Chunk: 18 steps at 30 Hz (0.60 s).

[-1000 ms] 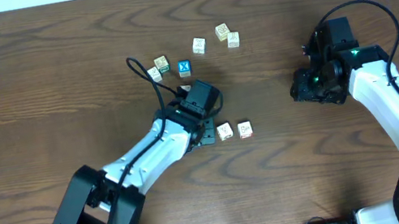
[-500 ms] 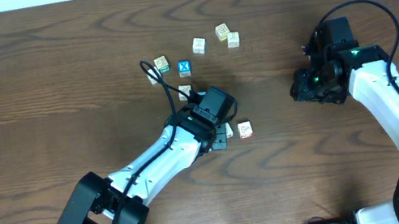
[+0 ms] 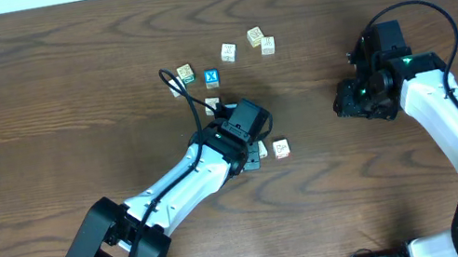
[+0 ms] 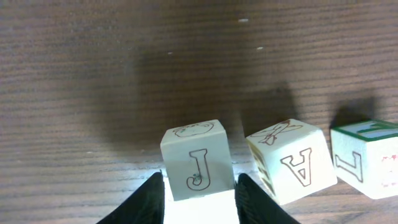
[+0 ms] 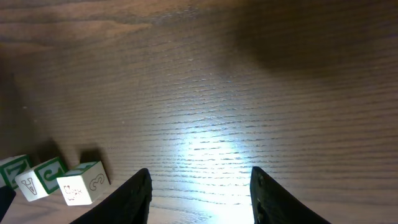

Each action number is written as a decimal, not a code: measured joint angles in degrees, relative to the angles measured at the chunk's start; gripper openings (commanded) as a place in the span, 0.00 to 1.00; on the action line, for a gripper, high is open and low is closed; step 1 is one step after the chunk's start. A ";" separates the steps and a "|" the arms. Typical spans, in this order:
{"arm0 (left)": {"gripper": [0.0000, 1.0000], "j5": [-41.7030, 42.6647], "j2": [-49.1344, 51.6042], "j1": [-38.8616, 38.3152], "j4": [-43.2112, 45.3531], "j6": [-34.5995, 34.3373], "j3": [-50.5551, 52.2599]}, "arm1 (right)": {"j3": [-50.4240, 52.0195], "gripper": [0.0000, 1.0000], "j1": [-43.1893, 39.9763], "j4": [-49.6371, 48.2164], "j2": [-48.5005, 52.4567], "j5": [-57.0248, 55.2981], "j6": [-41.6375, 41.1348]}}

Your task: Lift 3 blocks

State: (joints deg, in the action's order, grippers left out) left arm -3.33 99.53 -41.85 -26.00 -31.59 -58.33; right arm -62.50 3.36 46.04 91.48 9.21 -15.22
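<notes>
While both arms reach over a dark wooden table [image 3: 30, 69], at least eight small wooden cubes lie scattered on it, among them one bright blue cube with a white X [image 3: 212, 78]. The left gripper [image 4: 199, 183] closely straddles a cream-white cube printed with a dark J [image 4: 198, 162], level with its neighbours on the tabletop; I cannot tell whether the fingers press it. Just beside it stand a cream-white cube printed A [image 4: 289, 163] and a green-edged cube printed L [image 4: 367, 158]. The right gripper [image 5: 199, 196] is partly open, holding nothing.

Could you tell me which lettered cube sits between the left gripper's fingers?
The cream wooden cube printed with a dark J; the A cube and the L cube lie outside the left gripper.
</notes>
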 measured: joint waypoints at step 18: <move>0.30 -0.07 0.00 0.00 1.57 -0.79 0.00 | 0.02 0.48 0.00 0.00 -0.02 -0.02 0.00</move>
State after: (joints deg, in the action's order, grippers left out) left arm -3.40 99.53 -41.85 -24.43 -32.38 -58.33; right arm -62.48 3.36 46.04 91.46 9.19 -15.22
